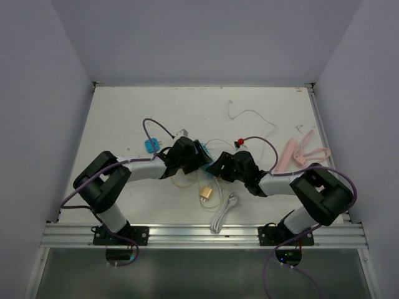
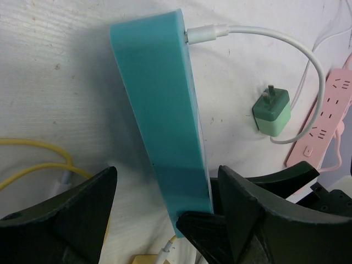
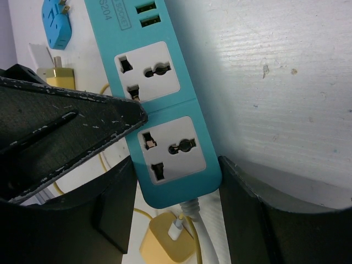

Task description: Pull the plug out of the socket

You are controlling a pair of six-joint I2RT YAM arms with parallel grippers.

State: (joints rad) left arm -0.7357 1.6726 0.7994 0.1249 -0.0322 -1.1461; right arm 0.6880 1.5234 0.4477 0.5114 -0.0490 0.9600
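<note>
The white worktop point(image 1: 124, 112) carries everything. Both arms meet at its middle over the teal power strip point(image 3: 170, 105).

The right gripper point(image 3: 177, 162) has its jaws closed on the strip's cord end, with one finger pressed against each long side. The strip looks tipped up off the worktop in that hold. The left gripper point(image 2: 165, 170) has its jaws spread wide and holds nothing. The strip passes between them, and one finger lies across the strip's face.

A pink power strip point(image 2: 324, 118) lies well apart at the far right.

Both sockets point(image 3: 147, 69) on the teal face are empty. A green plug point(image 2: 271, 113) lies loose on the worktop near the pink strip.

The piece left to pull looks to be the white plug point(image 2: 204, 34), which meets the teal strip at its far end. I cannot tell how deeply it is seated.

The strip is probably light, rigid plastic with smooth sides, so it would follow the plug unless clamped. The plug's housing is small and hard, while its cable is soft and would stretch or slip. The left jaws should close on the strip, and the right jaws should then let go, take the housing itself, just beside the strip, and draw it straight out.
</note>
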